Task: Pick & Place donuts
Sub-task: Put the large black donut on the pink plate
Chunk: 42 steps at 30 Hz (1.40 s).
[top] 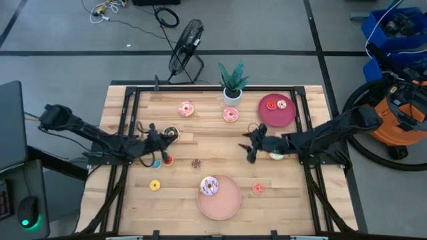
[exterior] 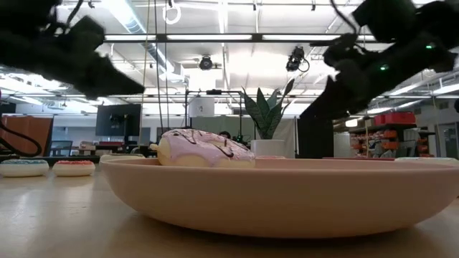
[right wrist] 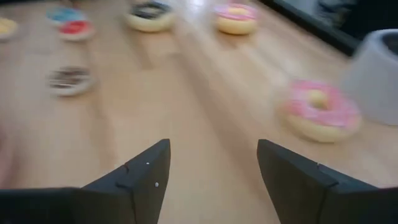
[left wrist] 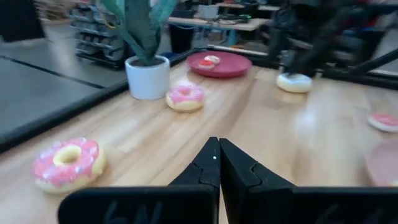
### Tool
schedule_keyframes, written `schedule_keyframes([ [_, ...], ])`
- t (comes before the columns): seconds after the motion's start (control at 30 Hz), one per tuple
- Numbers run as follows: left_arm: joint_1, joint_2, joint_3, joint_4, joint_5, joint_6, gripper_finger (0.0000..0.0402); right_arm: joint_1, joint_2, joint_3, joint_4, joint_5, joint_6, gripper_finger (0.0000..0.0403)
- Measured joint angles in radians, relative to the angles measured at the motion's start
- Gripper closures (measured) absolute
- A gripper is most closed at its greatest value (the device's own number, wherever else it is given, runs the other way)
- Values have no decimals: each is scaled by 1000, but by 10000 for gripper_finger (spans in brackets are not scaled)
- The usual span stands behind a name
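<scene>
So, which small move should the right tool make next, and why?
Probably lower the right tool toward the white donut just beside it. Its fingers stand open and empty above bare wood, while the left tool is shut, holding nothing.

Count on the tabletop (top: 133, 193): twelve donuts (top: 186, 109), two of them on the dark red plate (top: 267, 117) and one on the pink plate (top: 227, 203). Two plates total, one potted plant (top: 232, 83), two arms (top: 100, 137).
</scene>
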Motion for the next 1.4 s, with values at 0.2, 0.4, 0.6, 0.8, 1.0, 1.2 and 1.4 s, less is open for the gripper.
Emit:
schedule_keyframes([
  [0.2,50,323,216,-182,-136,3,397,123,64,-51,118,105,85,151],
  [0.4,153,405,399,-502,-142,-130,361,184,115,-56,121,219,94,151],
  [0.6,236,365,582,-1110,-30,-449,265,232,146,-56,128,232,92,151],
  [0.8,295,359,571,-1279,151,-685,153,267,149,-56,119,238,95,151],
  [1.0,337,361,469,-1187,211,-801,110,290,149,-56,113,267,97,151],
  [1.2,369,361,408,-1067,260,-793,127,297,149,-56,116,282,109,151],
  [1.4,411,360,355,-952,314,-759,158,297,149,-56,119,283,117,151],
])
